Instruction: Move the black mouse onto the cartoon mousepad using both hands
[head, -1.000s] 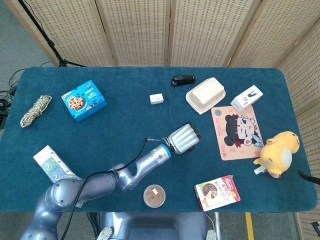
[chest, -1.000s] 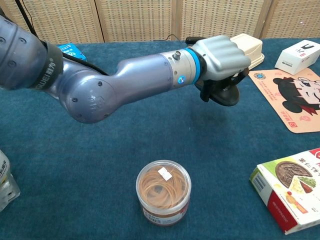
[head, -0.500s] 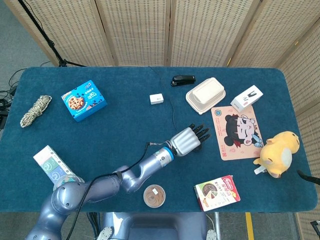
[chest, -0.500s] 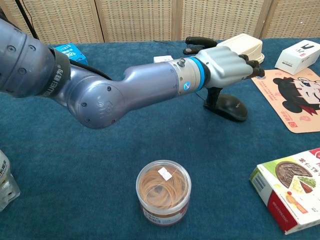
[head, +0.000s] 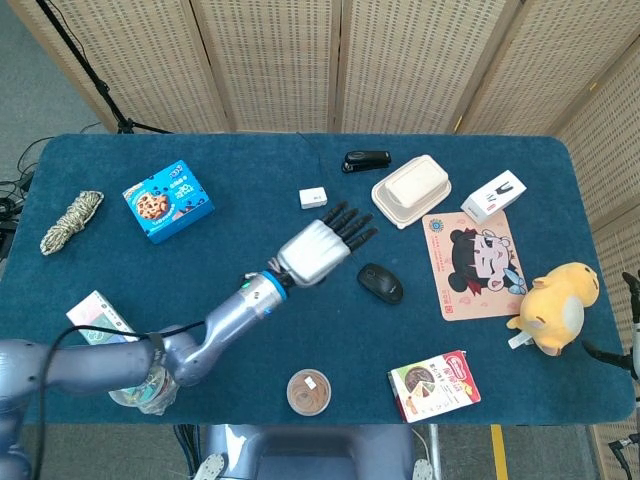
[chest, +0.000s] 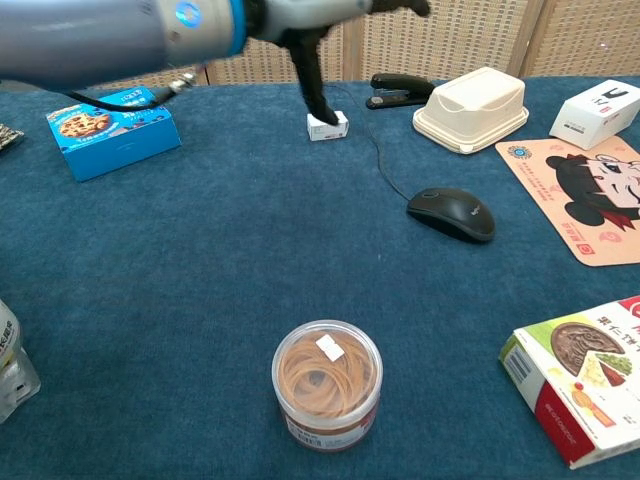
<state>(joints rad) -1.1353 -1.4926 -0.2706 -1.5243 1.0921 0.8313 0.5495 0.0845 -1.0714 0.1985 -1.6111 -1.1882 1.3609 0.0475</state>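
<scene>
Black mouse (head: 380, 282) released short of the cartoon mousepad (head: 472, 263).
The left robot hand (head: 318, 247) has lifted away, fingers spread and empty; the mouse lies on the surface just beyond its fingertips, awaiting the right-side pickup.

The robot's left arm (head: 215, 335) is looking shiny and blue-grey, made of round, smooth pieces like fat tubes. A bright blue ring (head: 263, 283) is sitting at the wrist. The left hand (head: 318, 248) is showing a pale silver back with bumpy ridges, and its fingers (head: 350, 222) are thin and black. A thin black cable (head: 120, 332) is running along the arm near the big round elbow.
</scene>
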